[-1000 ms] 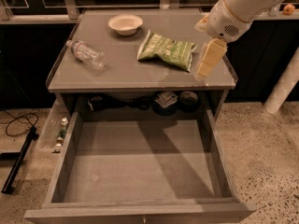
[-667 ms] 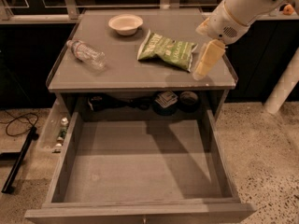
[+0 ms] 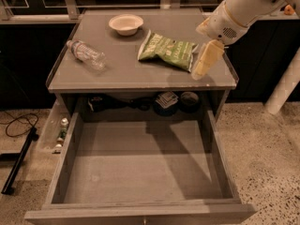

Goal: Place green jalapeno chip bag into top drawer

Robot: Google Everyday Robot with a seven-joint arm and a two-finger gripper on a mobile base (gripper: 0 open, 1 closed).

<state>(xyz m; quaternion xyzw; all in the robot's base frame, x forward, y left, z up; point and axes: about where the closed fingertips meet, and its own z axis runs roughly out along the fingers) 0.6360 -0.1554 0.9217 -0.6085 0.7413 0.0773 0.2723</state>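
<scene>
Grey surface [image 3: 131, 74] carries three items: white bowl [image 3: 125, 23] at back centre, clear water bottle [image 3: 86, 55] on its side at left, green jalapeno chip bag [image 3: 168, 50] lying flat right of centre. All well apart. Gripper [image 3: 202, 67] hangs over the right front area, just beside the bag.

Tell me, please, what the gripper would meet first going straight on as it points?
The gripper, low beside the green jalapeno chip bag, points down: probably the bag first, though depth is unclear.
</scene>
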